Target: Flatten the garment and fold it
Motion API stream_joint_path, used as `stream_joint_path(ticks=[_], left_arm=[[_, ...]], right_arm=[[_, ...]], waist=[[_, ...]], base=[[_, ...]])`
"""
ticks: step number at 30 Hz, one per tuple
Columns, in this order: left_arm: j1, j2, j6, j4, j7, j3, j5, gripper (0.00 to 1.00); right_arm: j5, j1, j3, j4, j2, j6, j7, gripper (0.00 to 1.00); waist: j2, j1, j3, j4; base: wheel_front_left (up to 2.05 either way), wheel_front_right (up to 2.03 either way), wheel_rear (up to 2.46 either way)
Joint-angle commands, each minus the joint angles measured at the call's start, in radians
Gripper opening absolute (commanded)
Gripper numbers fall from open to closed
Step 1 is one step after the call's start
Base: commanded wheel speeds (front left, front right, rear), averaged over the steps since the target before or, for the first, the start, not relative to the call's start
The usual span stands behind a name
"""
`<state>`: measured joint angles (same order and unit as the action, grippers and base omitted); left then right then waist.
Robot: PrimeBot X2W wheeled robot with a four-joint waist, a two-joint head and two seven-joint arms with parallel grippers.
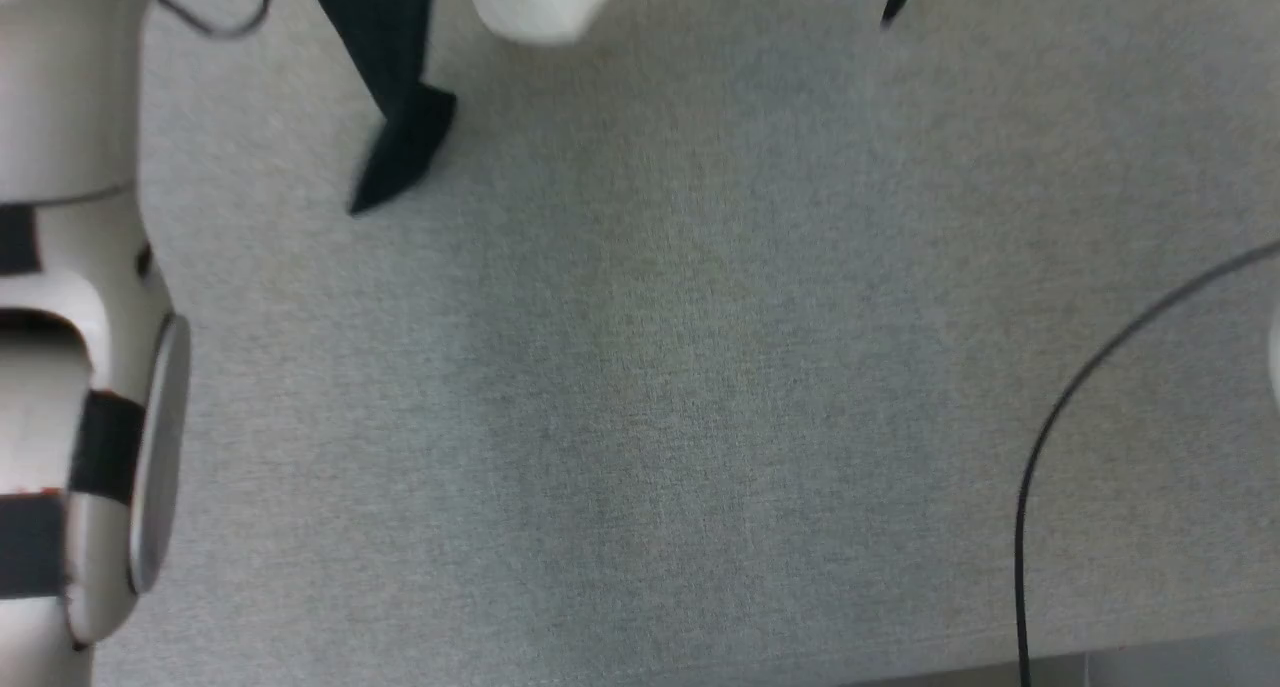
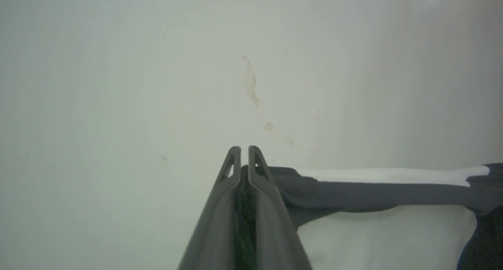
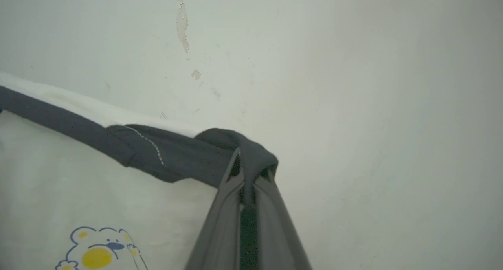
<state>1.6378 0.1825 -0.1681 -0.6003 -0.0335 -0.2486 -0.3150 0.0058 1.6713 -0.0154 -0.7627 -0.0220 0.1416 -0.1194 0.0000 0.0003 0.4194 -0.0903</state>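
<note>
Grey felt tabletop [image 1: 700,387]; garment [image 1: 400,147] sleeve tip possibly touching

The garment [image 3: 51,175] is white, trimmed black — its cartoon print [image 3: 96,256] blue and yellow.

Head view: the desk [image 1: 700,367] spans the frame, with its near edge at bottom right. The left forearm [image 1: 70,367] runs along the left edge, above the desk. The garment [image 1: 525,2] hangs in at top centre and its sleeve [image 1: 400,137] drops just left of that; can't tell if the sleeve touches the desk. A cable [image 1: 1037,452] curves over the desk's right part, from the right edge to the bottom edge. Left wrist view: the left gripper [image 2: 244,149] has garment fabric between its fingers, the garment stretches off right, and a wall [image 2: 118,65] is behind. Right wrist view: the right gripper [image 3: 251,164] fingers pinch a garment fold, the garment runs left, and the print [image 3: 94,254] is at lower left.
</note>
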Motion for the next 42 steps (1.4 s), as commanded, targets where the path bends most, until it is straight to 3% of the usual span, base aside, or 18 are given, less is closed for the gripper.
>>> stream_joint_path(ticks=[1,10,23,31,42], left_arm=[[0.023,0.025,-0.016,-0.007,0.023,0.016,0.009,0.00],[0.152,0.040,-0.026,0.009,0.182,0.000,0.059,0.00],[0.240,0.034,-0.020,0.015,0.282,-0.003,0.070,0.00],[0.202,0.033,0.031,-0.030,0.291,-0.026,0.058,0.00],[0.039,0.070,0.134,0.022,0.263,-0.037,-0.012,0.00]], right_arm=[[-0.016,0.018,-0.014,-0.012,-0.028,-0.011,0.021,0.00],[-0.090,0.126,-0.034,-0.041,-0.028,-0.011,0.169,0.00],[-0.217,0.210,-0.107,-0.033,-0.028,-0.011,0.284,0.00],[-0.214,0.188,-0.050,-0.078,-0.028,-0.011,0.297,0.00],[-0.080,0.092,0.115,-0.068,-0.028,-0.011,0.318,0.00]], waist=[[0.0000,-0.0003,0.102,-0.014],[0.0000,-0.0003,0.248,-0.012],[0.0000,-0.0003,0.438,-0.006],[0.0000,-0.0003,0.490,-0.001],[0.0000,-0.0003,0.450,-0.004]], base=[[0.00,0.00,0.00],[0.00,0.00,0.00],[0.00,0.00,0.00],[0.00,0.00,0.00],[0.00,0.00,0.00]])
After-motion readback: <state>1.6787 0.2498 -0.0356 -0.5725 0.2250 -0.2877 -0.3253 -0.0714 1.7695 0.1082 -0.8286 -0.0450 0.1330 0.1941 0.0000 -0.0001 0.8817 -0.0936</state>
